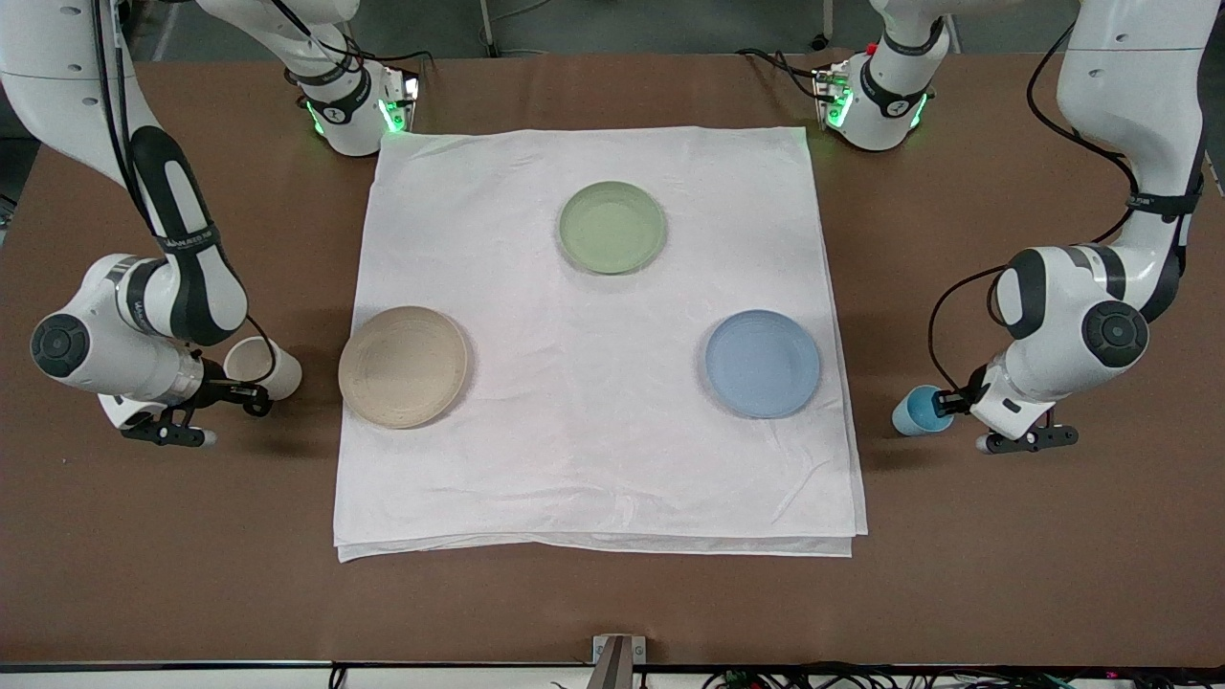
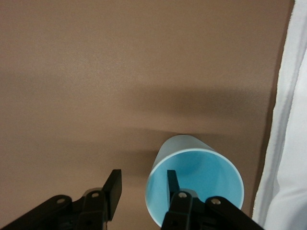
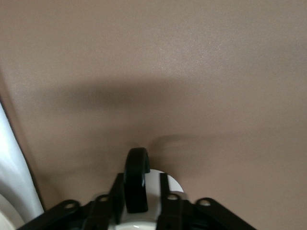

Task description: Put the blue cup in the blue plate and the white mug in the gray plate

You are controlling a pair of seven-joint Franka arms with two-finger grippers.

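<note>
The blue cup (image 1: 919,411) is over the bare brown table beside the cloth, at the left arm's end, upright with its mouth up. In the left wrist view the cup (image 2: 194,165) has one finger inside it and one outside, apart from its wall; the left gripper (image 2: 142,181) is open. The white mug (image 1: 263,367) is upright by my right gripper (image 1: 244,394) at the right arm's end. In the right wrist view the right gripper (image 3: 140,184) straddles the mug's dark handle (image 3: 137,179), with a gap on one side. The blue plate (image 1: 763,364) and gray plate (image 1: 403,366) lie bare on the cloth.
A white cloth (image 1: 593,469) covers the middle of the brown table (image 1: 612,603). A pale green plate (image 1: 612,227) lies on it, farther from the front camera than the other two plates. The cloth's edge shows in the left wrist view (image 2: 288,143).
</note>
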